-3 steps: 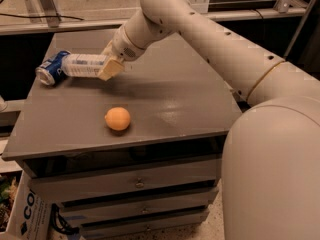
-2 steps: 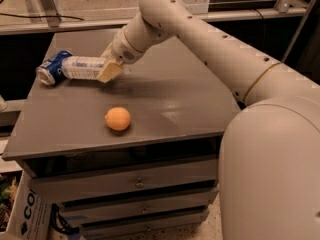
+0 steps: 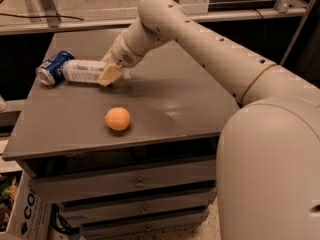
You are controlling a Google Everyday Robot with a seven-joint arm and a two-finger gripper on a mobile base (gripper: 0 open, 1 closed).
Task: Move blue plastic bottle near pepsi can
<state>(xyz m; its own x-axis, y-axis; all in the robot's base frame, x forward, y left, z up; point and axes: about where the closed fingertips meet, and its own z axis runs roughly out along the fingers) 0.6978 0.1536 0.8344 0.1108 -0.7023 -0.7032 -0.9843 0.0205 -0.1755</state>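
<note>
Leftward, tool (image 3: 111, 75) at blue plastic bottle (image 3: 82, 70) — lying beside pepsi can (image 3: 51, 68).

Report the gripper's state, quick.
Gripper: at the right end of the blue plastic bottle, which lies beside the pepsi can; whether it is gripping the bottle cannot be told.

camera view: we look down on the cabinet (image 3: 170, 109) from its front, slightly left, close.
gripper (image 3: 111, 75): we see it over the cabinet's far left.
</note>
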